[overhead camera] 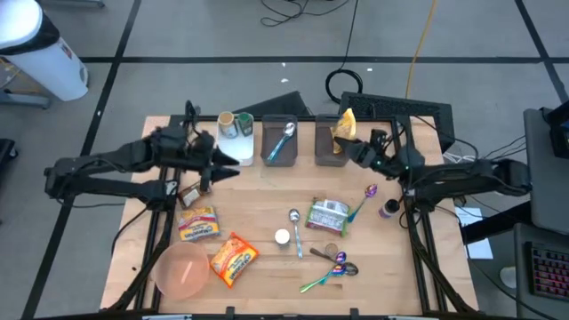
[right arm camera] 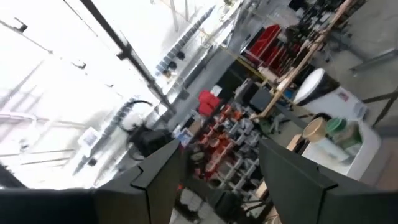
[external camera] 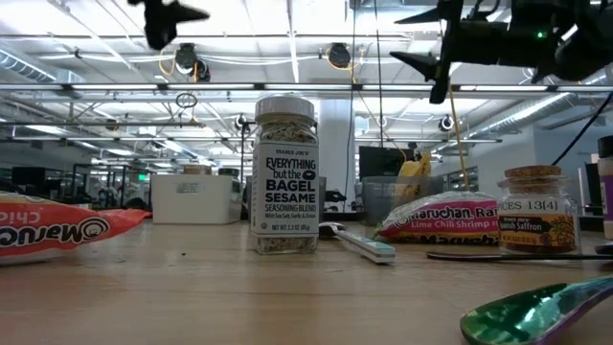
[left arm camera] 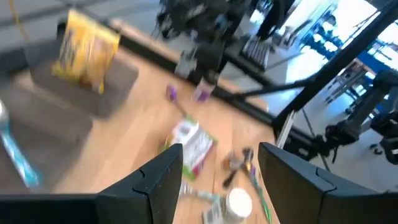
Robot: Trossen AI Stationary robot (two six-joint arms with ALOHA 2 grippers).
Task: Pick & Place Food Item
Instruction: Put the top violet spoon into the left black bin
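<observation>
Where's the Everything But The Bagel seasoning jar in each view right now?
High view: seasoning jar, white lid, centre, beside a spoon.
Low view: jar standing upright, centre.
Left wrist view: white lid between the fingers.
Right wrist view: not in it.
Shared landmark: green ramen packet.

One camera looks straight down on the light wooden table (overhead camera: 267,267); another sits at tabletop level, close to a glass seasoning jar (external camera: 284,174). Both see that jar.

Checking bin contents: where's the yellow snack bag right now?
High view: the yellow snack bag stands in the right-hand dark grey bin at the table's far edge, just ahead of the right gripper.
</observation>
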